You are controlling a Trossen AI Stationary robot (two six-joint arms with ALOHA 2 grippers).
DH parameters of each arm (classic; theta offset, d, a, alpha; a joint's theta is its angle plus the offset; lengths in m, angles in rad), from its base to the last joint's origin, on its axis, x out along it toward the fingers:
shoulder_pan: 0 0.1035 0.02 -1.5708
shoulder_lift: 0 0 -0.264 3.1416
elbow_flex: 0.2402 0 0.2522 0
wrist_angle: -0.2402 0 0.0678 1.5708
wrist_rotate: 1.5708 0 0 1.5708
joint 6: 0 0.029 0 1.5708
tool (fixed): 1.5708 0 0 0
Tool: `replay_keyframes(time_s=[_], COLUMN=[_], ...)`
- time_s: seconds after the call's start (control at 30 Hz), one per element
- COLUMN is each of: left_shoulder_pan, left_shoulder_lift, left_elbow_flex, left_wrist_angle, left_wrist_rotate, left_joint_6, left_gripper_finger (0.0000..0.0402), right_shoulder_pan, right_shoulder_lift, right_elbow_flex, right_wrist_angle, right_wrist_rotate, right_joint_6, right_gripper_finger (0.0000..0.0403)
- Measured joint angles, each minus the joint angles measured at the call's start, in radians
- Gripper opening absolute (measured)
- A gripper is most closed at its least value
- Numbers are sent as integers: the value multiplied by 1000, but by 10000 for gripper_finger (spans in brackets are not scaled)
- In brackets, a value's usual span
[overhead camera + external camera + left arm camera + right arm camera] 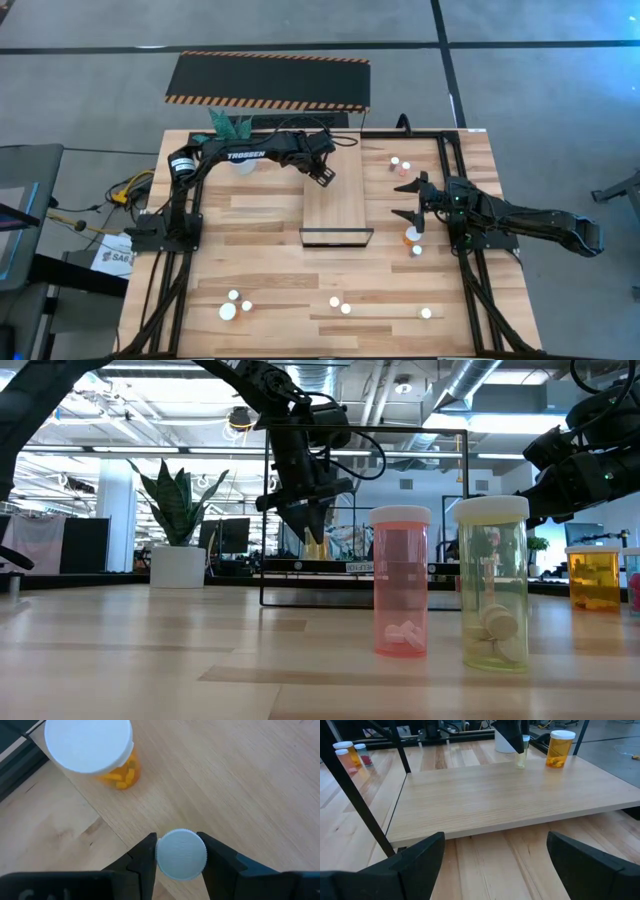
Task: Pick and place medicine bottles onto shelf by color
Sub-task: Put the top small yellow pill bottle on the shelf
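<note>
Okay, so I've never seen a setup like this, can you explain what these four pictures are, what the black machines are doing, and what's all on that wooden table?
These are two dark robot arms bolted at a plank wooden table, each ending in a two-finger gripper. One picture looks straight down, one looks level across the tabletop, and two come from cameras on the arms' wrists.

In the middle is a pale smooth wood shelf board. Small white-capped medicine bottles stand scattered around it; up close you see a pink bottle and a yellowish bottle.

The left gripper is over the shelf's far end, shut on a small white-capped bottle, beside an orange pill bottle already on the shelf. The right gripper waits open, off the board's right side, facing it.
</note>
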Motion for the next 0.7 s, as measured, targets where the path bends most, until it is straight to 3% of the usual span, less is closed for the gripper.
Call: replay_keyframes(time_s=[0.7], left_shoulder_pan=[0], left_shoulder_lift=[0], left_elbow_flex=[0], left_wrist_angle=[1], left_wrist_rotate=[11], left_joint_6=[-15], left_gripper_finger=[125], right_shoulder_pan=[0], right_shoulder_lift=[0], right_elbow_flex=[0], right_wrist_angle=[0], right_wrist_rotate=[0], right_joint_6=[0], right_gripper_finger=[374])
